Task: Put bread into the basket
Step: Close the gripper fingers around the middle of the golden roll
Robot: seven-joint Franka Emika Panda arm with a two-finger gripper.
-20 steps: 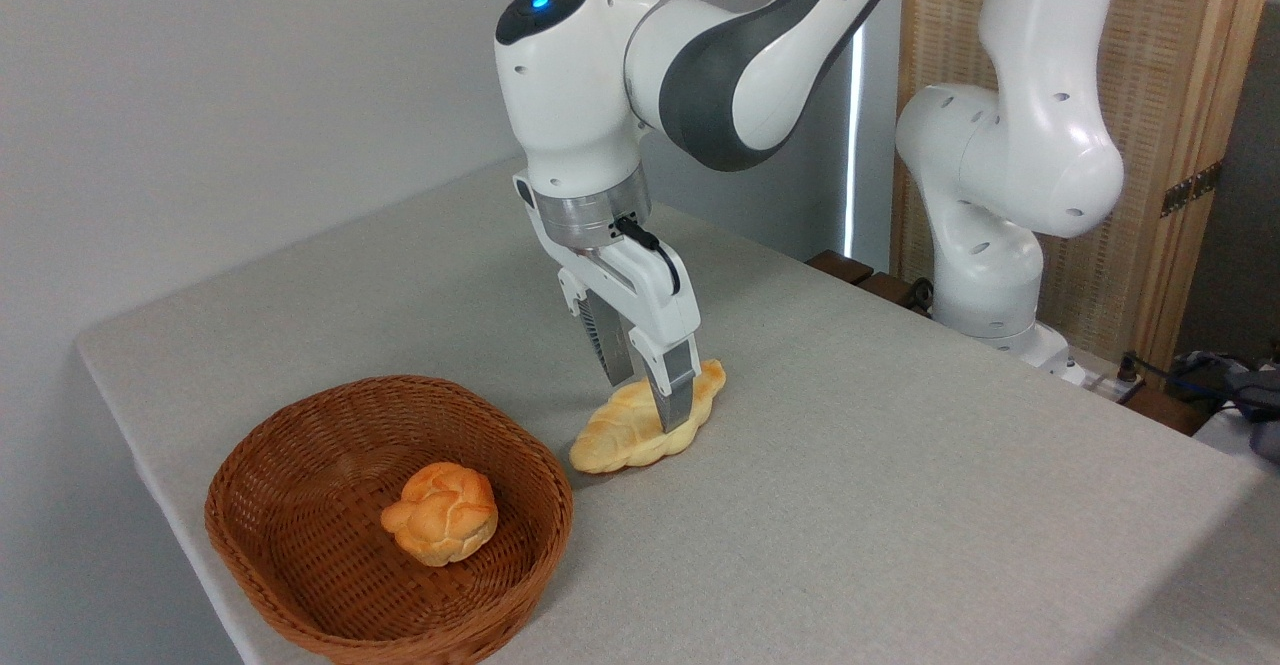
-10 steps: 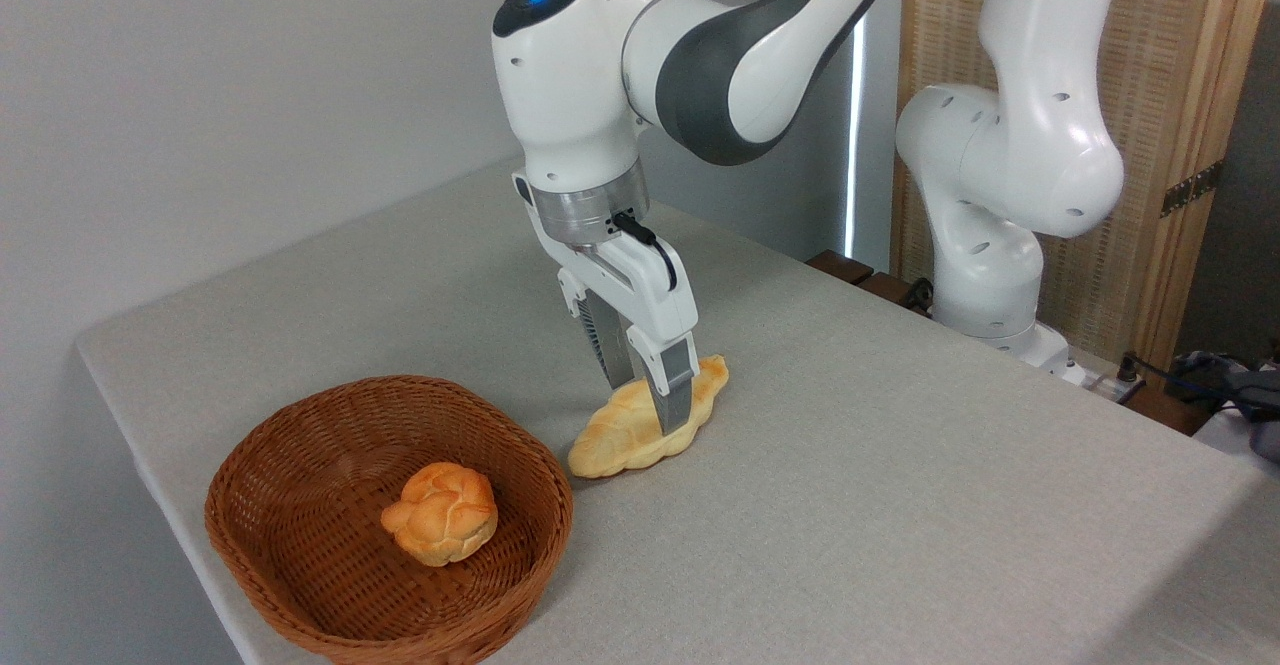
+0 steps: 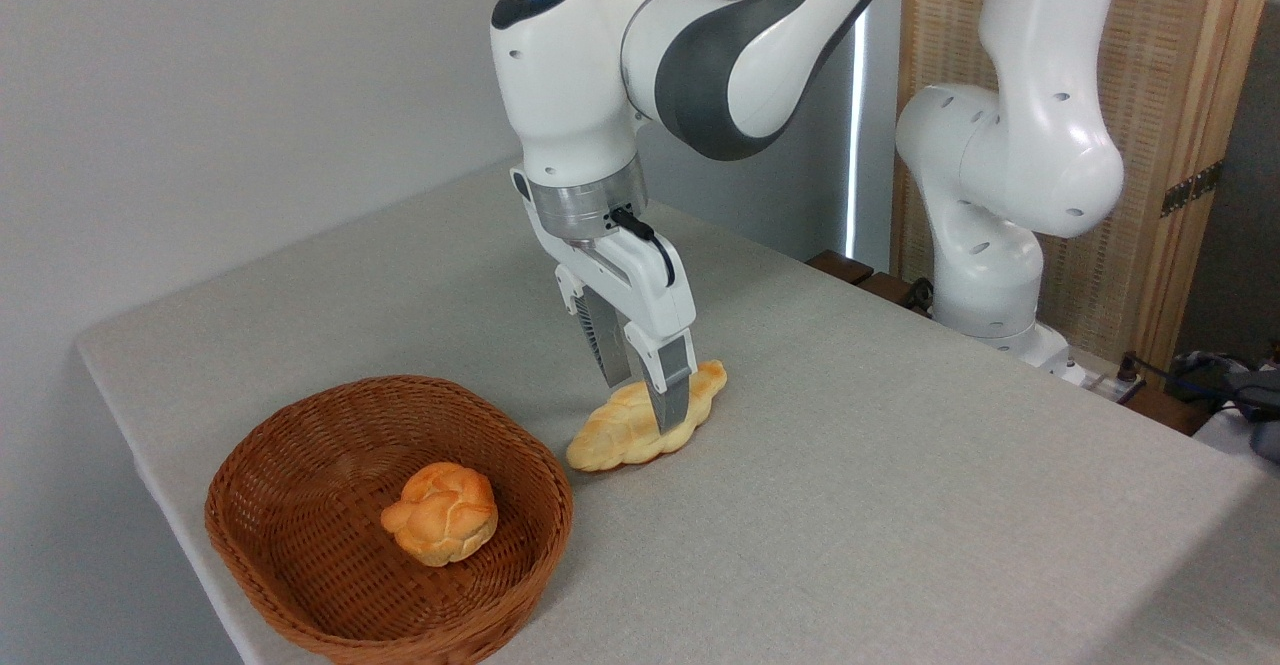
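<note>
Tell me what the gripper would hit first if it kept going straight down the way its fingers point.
The gripper is open around the pale golden braided loaf; pushing straight down would likely press its fingertips into the grey cloth-covered table, though the gap beneath is unclear.

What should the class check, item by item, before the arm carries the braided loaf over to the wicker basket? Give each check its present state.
1. Grip: the gripper has its fingers on either side of the bread, near its middle, but is still open: not ok.
2. Loaf off the table: it still lies on the cloth: not ok.
3. Height to pass over the rim of the basket: the loaf is too low: not ok.
4. Room in the basket: a round bun lies near the centre, with bare weave around it: ok.
5. Path from loaf to basket: nothing stands between: ok.
</note>
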